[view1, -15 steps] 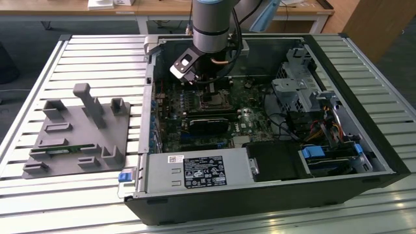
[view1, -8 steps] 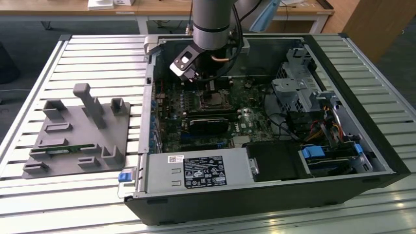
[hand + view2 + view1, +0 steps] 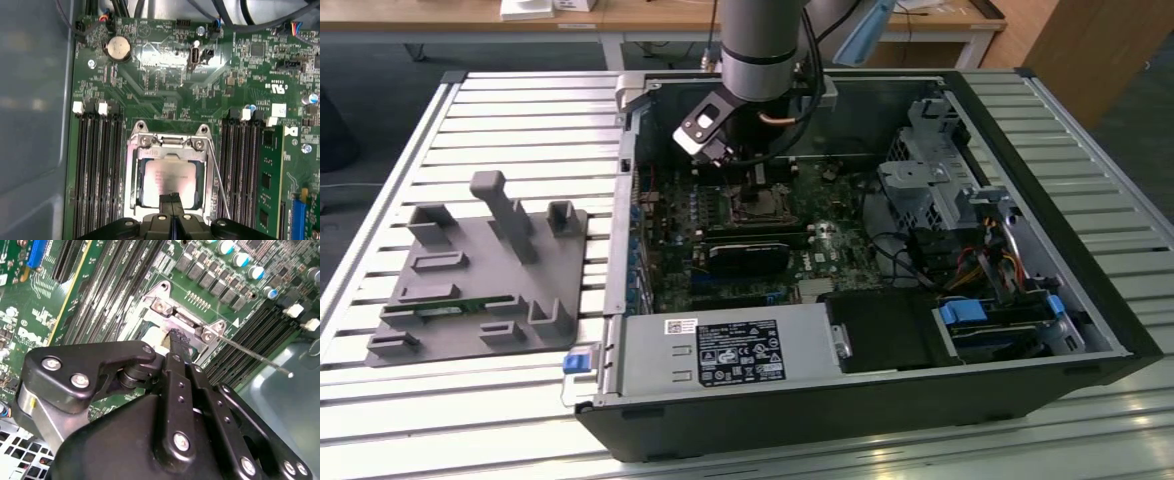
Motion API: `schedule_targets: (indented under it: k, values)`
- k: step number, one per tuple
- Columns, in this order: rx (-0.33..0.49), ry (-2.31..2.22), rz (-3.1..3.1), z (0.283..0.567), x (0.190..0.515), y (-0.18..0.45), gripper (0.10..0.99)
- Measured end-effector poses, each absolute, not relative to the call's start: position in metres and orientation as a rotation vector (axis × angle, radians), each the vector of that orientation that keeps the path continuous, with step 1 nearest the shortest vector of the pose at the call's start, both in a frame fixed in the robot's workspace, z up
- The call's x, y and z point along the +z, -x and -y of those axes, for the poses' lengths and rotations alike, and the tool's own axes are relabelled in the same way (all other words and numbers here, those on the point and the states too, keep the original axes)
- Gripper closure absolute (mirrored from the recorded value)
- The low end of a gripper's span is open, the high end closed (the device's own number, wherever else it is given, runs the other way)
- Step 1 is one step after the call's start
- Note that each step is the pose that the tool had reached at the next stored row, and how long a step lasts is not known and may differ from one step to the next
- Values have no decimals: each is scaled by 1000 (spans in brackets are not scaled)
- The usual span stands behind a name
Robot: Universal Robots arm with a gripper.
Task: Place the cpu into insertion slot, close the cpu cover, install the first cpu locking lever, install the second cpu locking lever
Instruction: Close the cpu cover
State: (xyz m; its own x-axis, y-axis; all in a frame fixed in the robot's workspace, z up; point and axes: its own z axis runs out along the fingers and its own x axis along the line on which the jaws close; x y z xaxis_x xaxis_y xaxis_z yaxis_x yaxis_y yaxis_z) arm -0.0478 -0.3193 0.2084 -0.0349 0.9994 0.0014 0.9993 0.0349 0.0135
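Pale silvery-beige metal is showing through the square window of the cpu cover (image 3: 170,154). The cpu (image 3: 167,181) is sitting in the insertion slot (image 3: 757,206), and in the first wrist view the cover is lying flat over it, framing the chip on all four sides.

The gripper (image 3: 172,199) is hovering directly above the socket. Its two black fingers are pressed together with no gap and nothing between them. The tips are hanging over the edge of the chip farthest from the cover's pair of screws.

A thin steel locking lever (image 3: 220,182) is running along one side of the socket, between it and the memory slots that lead toward the green memory module (image 3: 265,175). Its long axis is following the socket's side, roughly parallel to those slots. In the second wrist view the rod is angling out from the screwed corner, with its rounded end hanging free above the slots — so I judge it to be raised rather than hooked down. It is lying just beside the closed fingers, on the memory-module side, not beneath them. Whether a second lever is lying along the opposite side I cannot tell.

The open computer case (image 3: 881,400) is holding the motherboard (image 3: 160,95), with the socket near its middle — and on the slatted table at the exterior view's left, a grey fixture (image 3: 467,290) is carrying what looks like a small green board in one of its slots.
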Motion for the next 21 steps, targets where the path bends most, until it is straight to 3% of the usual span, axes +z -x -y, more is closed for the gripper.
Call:
schedule_targets:
  k: [21]
  values:
    - [17,-2177,-2254,319,209,35,980]
